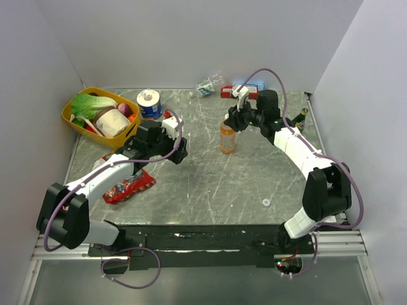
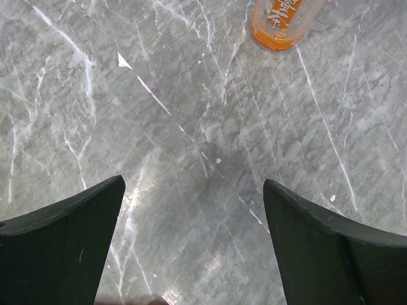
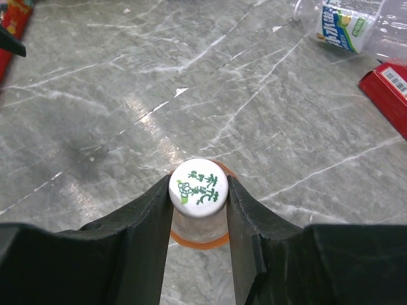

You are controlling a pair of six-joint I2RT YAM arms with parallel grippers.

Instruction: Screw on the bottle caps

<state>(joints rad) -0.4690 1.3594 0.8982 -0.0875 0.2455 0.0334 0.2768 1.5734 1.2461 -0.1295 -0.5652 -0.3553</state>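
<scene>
The orange drink bottle (image 1: 227, 140) stands upright mid-table; its base shows in the left wrist view (image 2: 280, 25). A white cap with green print (image 3: 198, 187) sits on its neck. My right gripper (image 3: 198, 183) is opening around this cap from above, one finger on each side; in the top view it (image 1: 231, 122) hovers over the bottle. The water bottle (image 1: 208, 86) lies on its side at the back (image 3: 346, 25). Another small white cap (image 1: 266, 203) lies flat near the front right. My left gripper (image 2: 194, 184) is open over bare table, left of the orange bottle (image 1: 181, 152).
A yellow basket (image 1: 75, 119) of groceries stands at the back left, a white roll (image 1: 149, 101) beside it. A red packet (image 1: 130, 186) lies under the left arm. A red box (image 1: 232, 92) sits at the back. A dark green glass bottle (image 1: 299, 119) stands by the right edge.
</scene>
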